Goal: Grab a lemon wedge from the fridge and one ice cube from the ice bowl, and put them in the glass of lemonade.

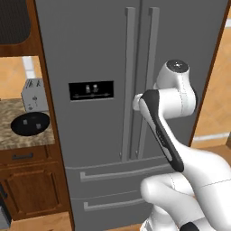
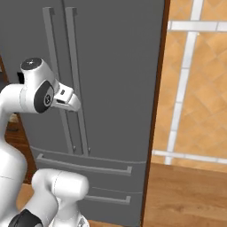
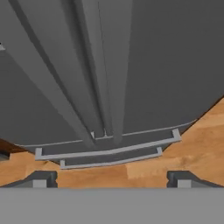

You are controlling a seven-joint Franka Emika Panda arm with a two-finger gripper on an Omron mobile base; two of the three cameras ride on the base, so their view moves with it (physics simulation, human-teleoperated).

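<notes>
Tall grey steel French-door fridge point(image 1: 99, 54) shut; long vertical handles point(image 3: 94, 78) seen at 12 o'clock from hand point(image 3: 111, 179), fingers spread, nothing pinched.

arm point(image 1: 180, 97): glossy white rounded shells, black joint rings, black strip down forearm, grey end caps; dark grey finger tips point(image 3: 41, 179).

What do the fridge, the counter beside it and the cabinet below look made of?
Fridge: seemingly brushed steel, uniform matte grey with matching bar handles. Counter: looks like granite, speckled brown-beige. Cabinet: apparently stained wood, reddish-brown with a raised panel.
</notes>
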